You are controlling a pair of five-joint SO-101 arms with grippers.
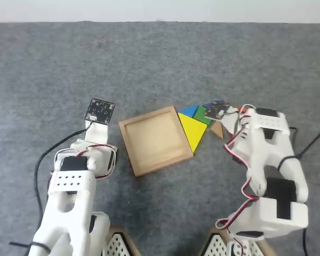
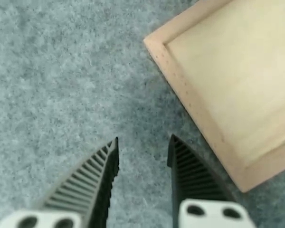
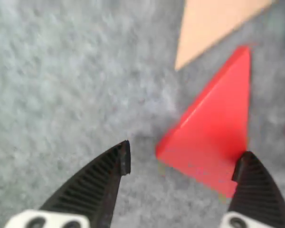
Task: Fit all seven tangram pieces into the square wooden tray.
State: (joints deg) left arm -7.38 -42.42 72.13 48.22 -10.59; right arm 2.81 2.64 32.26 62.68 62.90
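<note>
The square wooden tray (image 1: 129, 140) lies empty mid-table, tilted; its corner shows in the left wrist view as the tray (image 2: 190, 95). Against its right side lie a yellow triangle (image 1: 193, 129), a blue piece (image 1: 188, 111), a green piece (image 1: 201, 114) and a tan triangle (image 1: 217, 129). My right gripper (image 3: 185, 161) is open over the carpet, its fingers either side of the corner of a red triangle (image 3: 213, 137), with the tan triangle (image 3: 213, 23) beyond. My left gripper (image 2: 142, 152) stands open over bare carpet just left of the tray's corner.
Grey carpet (image 1: 149, 58) covers the whole table, with wide free room behind and to the left of the tray. Both arm bases (image 1: 165, 245) stand at the front edge. The right arm's body (image 1: 266, 154) covers part of the cluster of pieces.
</note>
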